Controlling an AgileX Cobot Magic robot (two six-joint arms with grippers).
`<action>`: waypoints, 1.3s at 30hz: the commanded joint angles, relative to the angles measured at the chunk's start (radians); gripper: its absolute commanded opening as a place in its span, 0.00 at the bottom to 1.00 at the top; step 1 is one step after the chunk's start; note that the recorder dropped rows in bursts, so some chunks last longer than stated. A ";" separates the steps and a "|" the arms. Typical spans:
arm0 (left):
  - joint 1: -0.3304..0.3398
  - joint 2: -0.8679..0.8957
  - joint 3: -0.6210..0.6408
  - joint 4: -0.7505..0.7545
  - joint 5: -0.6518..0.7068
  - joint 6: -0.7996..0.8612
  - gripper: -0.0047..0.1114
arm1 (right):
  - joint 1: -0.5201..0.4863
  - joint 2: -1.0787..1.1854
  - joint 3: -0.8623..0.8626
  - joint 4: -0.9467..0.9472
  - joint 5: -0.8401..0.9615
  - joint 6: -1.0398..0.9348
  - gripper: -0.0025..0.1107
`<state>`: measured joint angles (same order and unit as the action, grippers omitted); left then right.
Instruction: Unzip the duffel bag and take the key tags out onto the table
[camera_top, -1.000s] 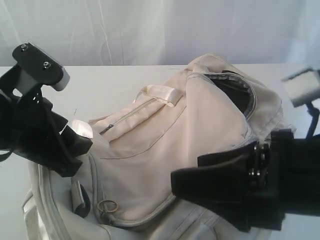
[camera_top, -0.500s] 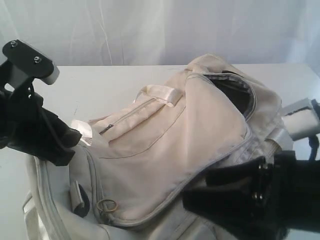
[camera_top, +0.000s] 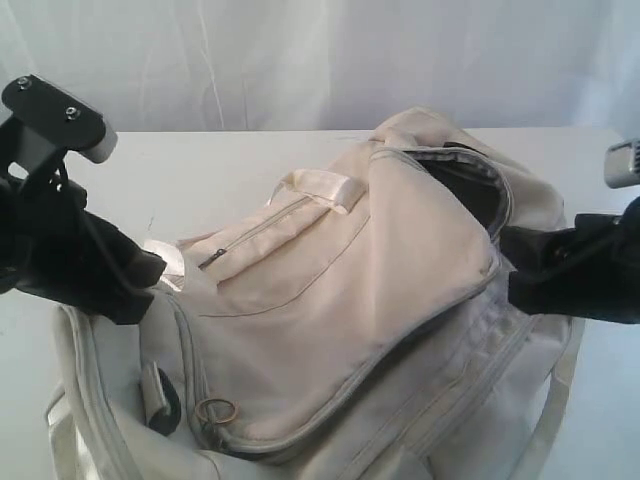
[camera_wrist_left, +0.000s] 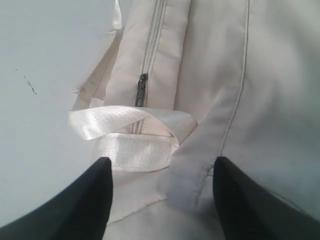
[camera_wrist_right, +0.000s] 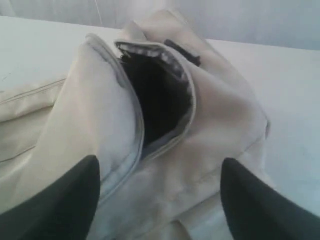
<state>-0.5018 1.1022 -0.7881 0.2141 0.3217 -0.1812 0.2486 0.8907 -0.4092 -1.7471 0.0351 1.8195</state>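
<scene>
Count: one duffel bag (camera_top: 340, 300), one table (camera_top: 200, 170), two grippers, one small metal ring (camera_top: 216, 409) at the bag's near edge.
Bag position: lies on the white table and fills most of the near part.
Long axis: runs on a slant from near left to far right in the exterior view.
Main opening (camera_wrist_right: 155, 100): unzipped at the far right end. The mouth gapes upward, and the dark lining hides whatever is inside.
Front pocket: its zip looks closed, with the dark pull (camera_wrist_left: 142, 90) at its left end.
Strap loop (camera_wrist_left: 125, 135): shiny webbing, folded just beside that pull.
Left gripper (camera_wrist_left: 161, 165): fingers spread over the loop, grasping nothing.
Right gripper (camera_wrist_right: 160, 160): fingers wide apart, facing the mouth, empty.
Backdrop: white curtain (camera_top: 300, 60).
</scene>
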 joint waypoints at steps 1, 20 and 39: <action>0.002 -0.001 -0.004 0.003 -0.004 -0.026 0.57 | 0.000 0.008 0.002 0.003 -0.150 -0.038 0.58; 0.002 -0.008 -0.004 0.188 0.275 -0.093 0.56 | 0.000 0.008 0.005 0.003 -0.392 0.123 0.58; 0.002 -0.008 -0.004 0.281 0.167 -0.211 0.56 | 0.000 0.014 0.039 0.003 0.252 0.128 0.61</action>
<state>-0.5018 1.1022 -0.7881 0.4611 0.4855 -0.3721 0.2486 0.8975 -0.3746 -1.7483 0.2329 1.9693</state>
